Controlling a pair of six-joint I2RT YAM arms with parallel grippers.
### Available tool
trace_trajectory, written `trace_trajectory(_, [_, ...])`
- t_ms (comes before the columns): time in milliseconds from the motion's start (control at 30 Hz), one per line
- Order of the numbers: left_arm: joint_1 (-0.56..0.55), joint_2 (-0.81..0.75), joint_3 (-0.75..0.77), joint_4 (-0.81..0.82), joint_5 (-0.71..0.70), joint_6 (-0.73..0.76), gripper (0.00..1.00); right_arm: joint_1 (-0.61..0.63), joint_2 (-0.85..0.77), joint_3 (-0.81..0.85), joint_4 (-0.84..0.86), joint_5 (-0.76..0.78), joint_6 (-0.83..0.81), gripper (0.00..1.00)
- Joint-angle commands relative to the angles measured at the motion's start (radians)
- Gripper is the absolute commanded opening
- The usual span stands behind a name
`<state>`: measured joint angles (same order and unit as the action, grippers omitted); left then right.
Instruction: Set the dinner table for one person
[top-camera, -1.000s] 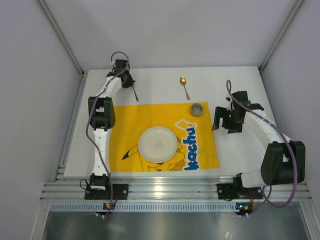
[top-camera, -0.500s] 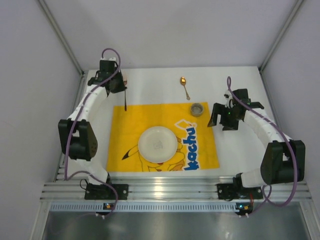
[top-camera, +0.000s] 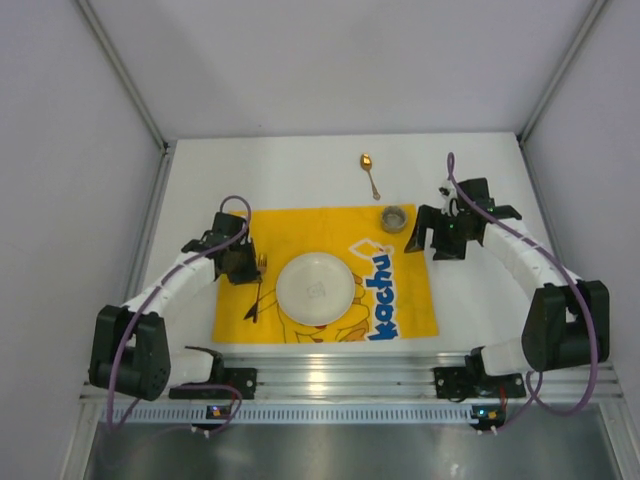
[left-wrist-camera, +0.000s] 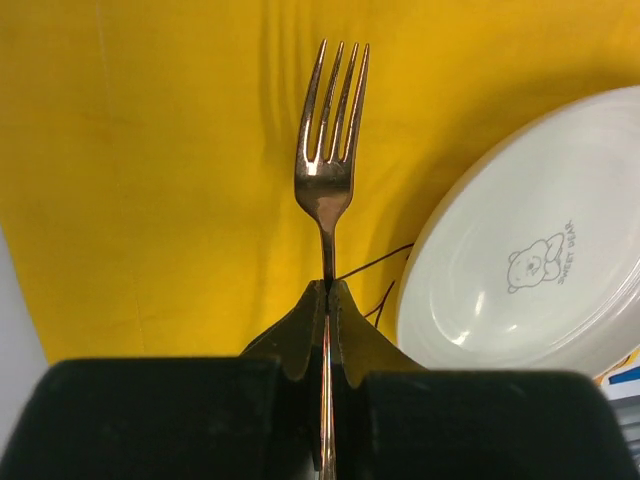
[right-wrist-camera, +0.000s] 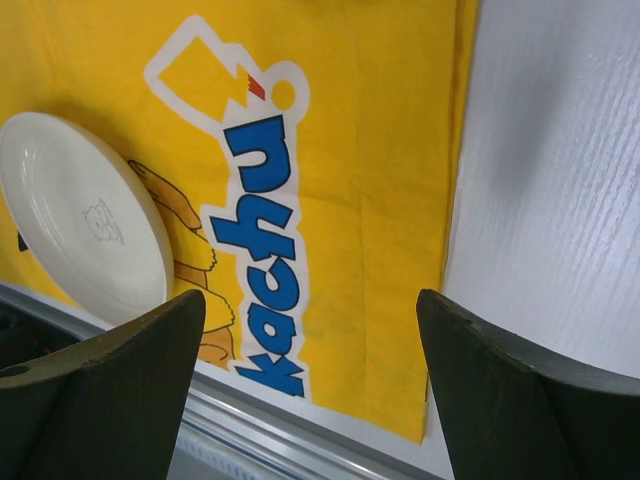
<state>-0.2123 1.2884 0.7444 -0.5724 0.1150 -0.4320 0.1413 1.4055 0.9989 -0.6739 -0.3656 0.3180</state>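
White links (top-camera: 175, 276), black joints (top-camera: 565, 325), purple cables (top-camera: 450, 172), black left pincer (left-wrist-camera: 327, 295), right pincer (right-wrist-camera: 312, 375).

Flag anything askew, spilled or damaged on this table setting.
Nothing spilled or damaged. The one stray item is the spoon, lying alone on the bare dinner table beyond the yellow placemat, apart from the plate. The fork is clamped in the left gripper, over the placemat.

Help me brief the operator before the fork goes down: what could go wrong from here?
1. The left gripper pinches the fork only by its thin handle, so the fork may pivot or slip on release.
2. The fork is close beside the plate, so it might clip the rim or land on it.
3. The placemat is loose cloth, so a dragged fork could wrinkle it.
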Motion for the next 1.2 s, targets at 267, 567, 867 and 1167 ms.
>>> trace_trajectory(267, [-0.018,0.146,0.065,0.011,-0.155,-0.056,0.04,0.015,-0.157,-0.098,0.025,0.022,0.001,0.88])
trace_trajectory(567, [-0.016,0.131,0.114,-0.044,-0.121,-0.076,0.69,0.015,-0.037,0.121,0.027,0.03,-0.022,0.88])
trace_trajectory(867, [-0.018,0.137,0.237,-0.069,0.011,-0.108,0.63,0.095,0.438,0.665,0.031,0.089,0.015,0.87])
trace_trajectory(1167, [-0.019,0.089,0.205,-0.078,0.075,-0.114,0.6,0.169,1.022,1.391,-0.086,0.254,0.076,0.79])
